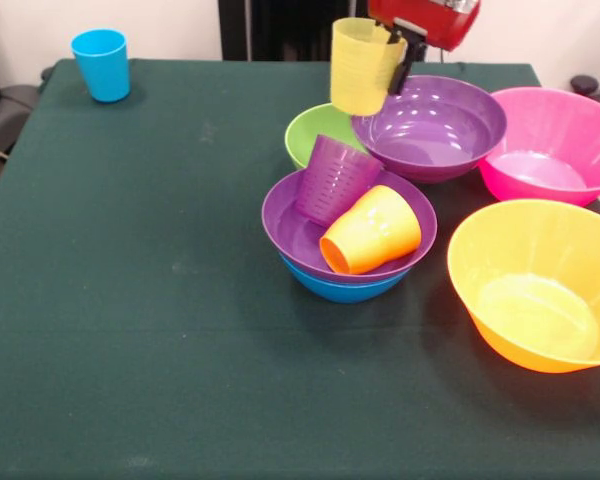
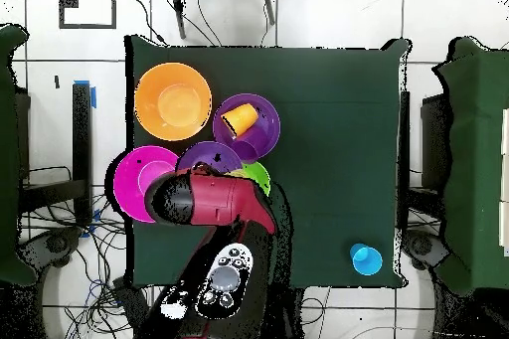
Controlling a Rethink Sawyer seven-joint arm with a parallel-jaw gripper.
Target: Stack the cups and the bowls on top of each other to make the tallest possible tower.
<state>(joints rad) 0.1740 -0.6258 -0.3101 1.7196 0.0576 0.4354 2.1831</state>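
Jaws pinch the yellow cup (image 1: 361,64) by its rim; cup hangs above the green bowl (image 1: 312,133).

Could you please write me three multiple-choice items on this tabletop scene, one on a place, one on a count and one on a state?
1. Where does the blue cup stand?
A. inside the pink bowl
B. alone near a table corner
C. on the green bowl

2. How many cups lie in the purple bowl nested on the blue bowl?
A. none
B. two
C. four

3. What is the yellow cup's state?
A. held aloft by the end effector
B. lying on the cloth
C. nested in the orange bowl

Key: 1 B, it stands apart from everything else. 2 B, the purple cup and orange cup lie there. 3 A, it hangs above the bowls.
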